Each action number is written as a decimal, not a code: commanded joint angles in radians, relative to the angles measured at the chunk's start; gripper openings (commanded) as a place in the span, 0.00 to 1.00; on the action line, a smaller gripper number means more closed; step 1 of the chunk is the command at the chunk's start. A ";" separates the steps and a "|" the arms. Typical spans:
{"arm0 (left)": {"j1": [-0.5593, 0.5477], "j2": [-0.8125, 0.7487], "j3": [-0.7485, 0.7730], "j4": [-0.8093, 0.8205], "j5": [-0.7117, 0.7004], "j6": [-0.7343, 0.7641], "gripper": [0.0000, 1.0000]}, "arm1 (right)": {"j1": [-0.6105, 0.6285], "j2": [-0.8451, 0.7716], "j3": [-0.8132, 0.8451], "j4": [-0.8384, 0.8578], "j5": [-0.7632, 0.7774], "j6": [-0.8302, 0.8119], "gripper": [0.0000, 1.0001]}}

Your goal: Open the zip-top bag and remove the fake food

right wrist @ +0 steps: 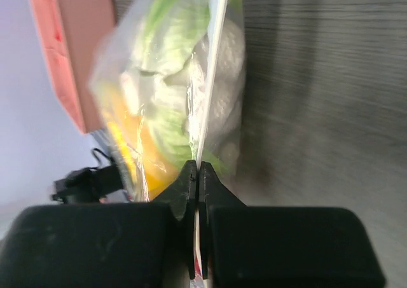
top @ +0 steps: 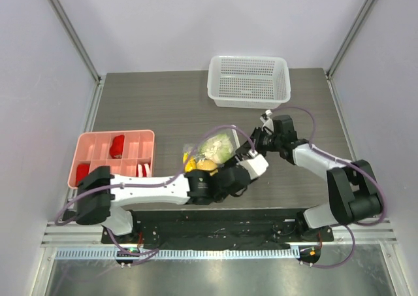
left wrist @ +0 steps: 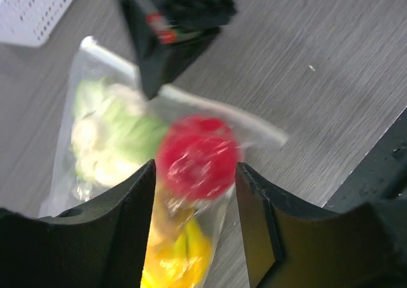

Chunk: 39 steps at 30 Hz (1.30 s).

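Two robot arms meet over the zip-top bag (top: 212, 147) at mid-table (top: 150, 106), the fake food inside it not yet removed. The right gripper (right wrist: 196, 173) is clamped tight on the bag's white zip edge, which runs straight away from its fingertips in the right wrist view. The left gripper (left wrist: 196, 173) stands about half open, one finger on each side of the bag where the red round fruit (left wrist: 198, 153) bulges. Whether the pads already press the plastic cannot be told. The bag lies slantwise, its long axis running from the near left toward the far right, where the right gripper pinches it. Both claws are thus at the bag, close together at its right, zip side. The cauliflower (left wrist: 111, 132) sits in the far part of the bag, and the yellow banana bunch (left wrist: 181, 256) sits nearest the left wrist. The next move likely turns on the left claw gripping its side of the bag, so that the two arms can pull apart across the zip line. The white basket (top: 212, 82) at the far edge and the pink tray (top: 83, 139) at the left are well apart from the action.
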 commanded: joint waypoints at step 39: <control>0.081 -0.311 -0.119 0.078 0.009 -0.085 0.00 | 0.077 -0.501 0.196 -0.315 0.400 -0.051 0.78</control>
